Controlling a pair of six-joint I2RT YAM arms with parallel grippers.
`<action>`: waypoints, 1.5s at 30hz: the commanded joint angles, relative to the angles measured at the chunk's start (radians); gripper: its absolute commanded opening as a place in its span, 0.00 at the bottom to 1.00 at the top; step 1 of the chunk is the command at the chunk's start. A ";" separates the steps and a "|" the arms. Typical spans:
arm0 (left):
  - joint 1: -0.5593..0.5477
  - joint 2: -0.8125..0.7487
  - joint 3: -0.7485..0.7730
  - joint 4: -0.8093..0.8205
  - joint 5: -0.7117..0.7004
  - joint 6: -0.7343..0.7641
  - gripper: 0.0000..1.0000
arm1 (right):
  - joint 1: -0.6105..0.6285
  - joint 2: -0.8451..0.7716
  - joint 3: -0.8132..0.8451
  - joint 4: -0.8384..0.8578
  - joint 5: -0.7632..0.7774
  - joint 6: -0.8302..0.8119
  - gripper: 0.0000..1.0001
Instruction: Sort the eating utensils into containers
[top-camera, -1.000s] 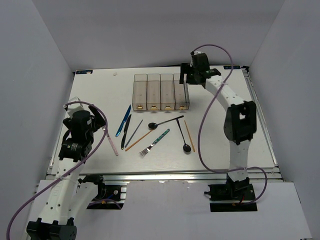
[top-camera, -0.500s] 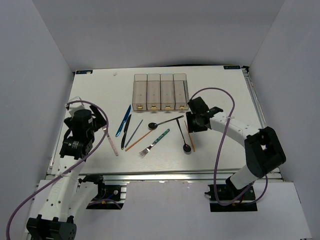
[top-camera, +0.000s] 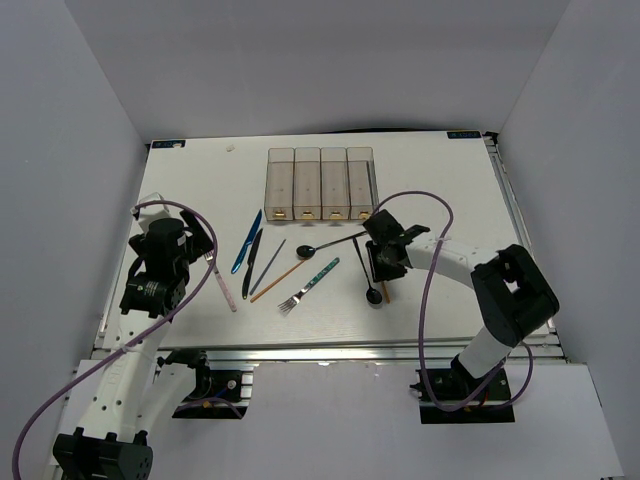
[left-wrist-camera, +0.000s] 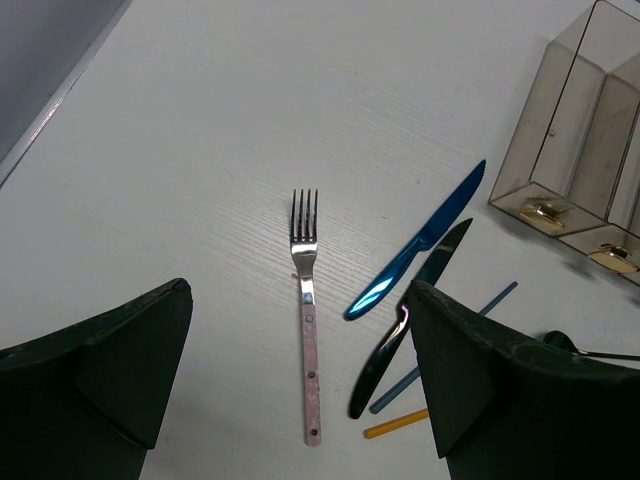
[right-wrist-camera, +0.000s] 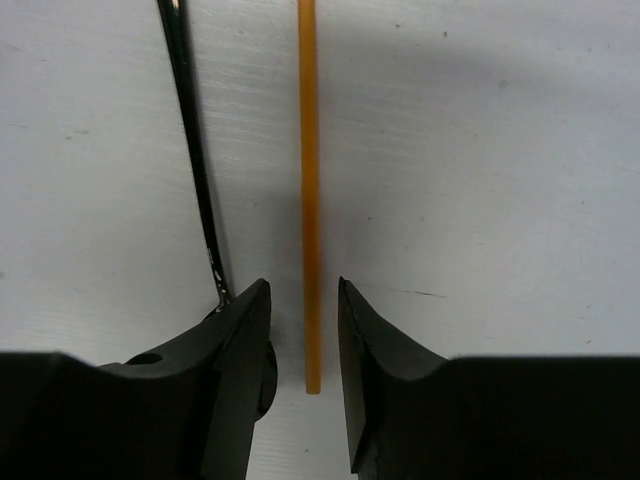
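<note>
My right gripper (right-wrist-camera: 304, 300) is low over the table with its jaws narrowed either side of an orange chopstick (right-wrist-camera: 308, 150), a thin gap showing on both sides. A black spoon's handle (right-wrist-camera: 190, 130) runs just left of it. From above, this gripper (top-camera: 378, 268) sits below the containers (top-camera: 322, 185), four clear bins in a row. My left gripper (left-wrist-camera: 298, 290) hangs wide open above a pink-handled fork (left-wrist-camera: 310, 360), holding nothing. Beside the fork lie a blue knife (left-wrist-camera: 420, 250) and a black knife (left-wrist-camera: 400, 340).
A teal-handled fork (top-camera: 310, 284), a second black spoon (top-camera: 330, 244), a grey chopstick (top-camera: 268, 266) and another orange chopstick (top-camera: 280, 280) lie mid-table. The right arm's purple cable (top-camera: 425, 300) loops over the near right side. White walls enclose the table.
The right arm swung from the bins down to the orange chopstick and its jaws have narrowed around it. The left arm has not moved.
</note>
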 joint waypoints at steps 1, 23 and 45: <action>-0.003 -0.005 -0.003 0.015 0.003 0.002 0.98 | 0.005 0.010 -0.017 0.017 0.044 0.022 0.37; -0.001 -0.004 -0.003 0.018 0.009 0.002 0.98 | -0.047 -0.079 0.155 -0.182 0.137 0.028 0.00; -0.003 0.005 -0.003 0.013 0.001 0.001 0.98 | -0.252 0.682 1.324 -0.135 -0.079 -0.156 0.00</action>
